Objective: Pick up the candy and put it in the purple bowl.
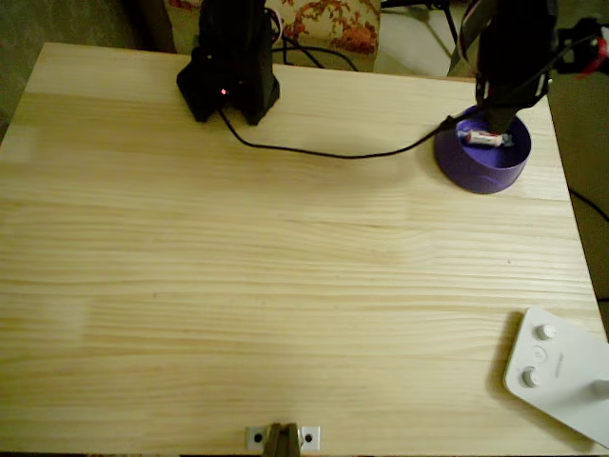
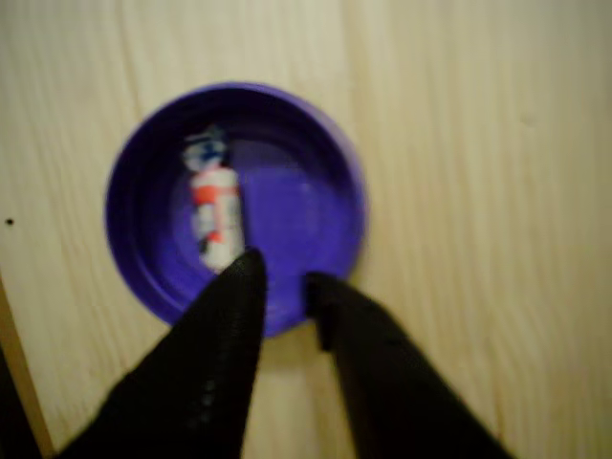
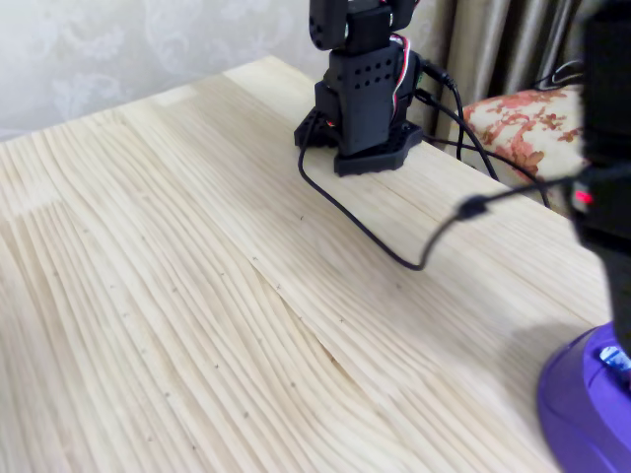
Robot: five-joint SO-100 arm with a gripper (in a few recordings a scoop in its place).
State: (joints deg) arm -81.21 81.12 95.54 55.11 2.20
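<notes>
The candy (image 2: 215, 206) lies inside the purple bowl (image 2: 330, 153), on the left half of its flat bottom, a whitish wrapper with red-orange and blue marks. My gripper (image 2: 284, 275) hangs just above the bowl's back rim, its black fingers a little apart with nothing between them. From overhead, the purple bowl (image 1: 481, 164) stands at the table's far right with the candy (image 1: 483, 139) in it and the gripper (image 1: 497, 119) over its back edge. In the fixed view the bowl (image 3: 577, 414) shows at the lower right, with a bit of candy (image 3: 613, 361) inside.
The arm's black base (image 1: 228, 81) stands at the table's back middle, and a black cable (image 1: 324, 152) runs from it toward the bowl. A white device with round knobs (image 1: 561, 376) sits at the front right corner. A small bracket (image 1: 282, 437) marks the front edge.
</notes>
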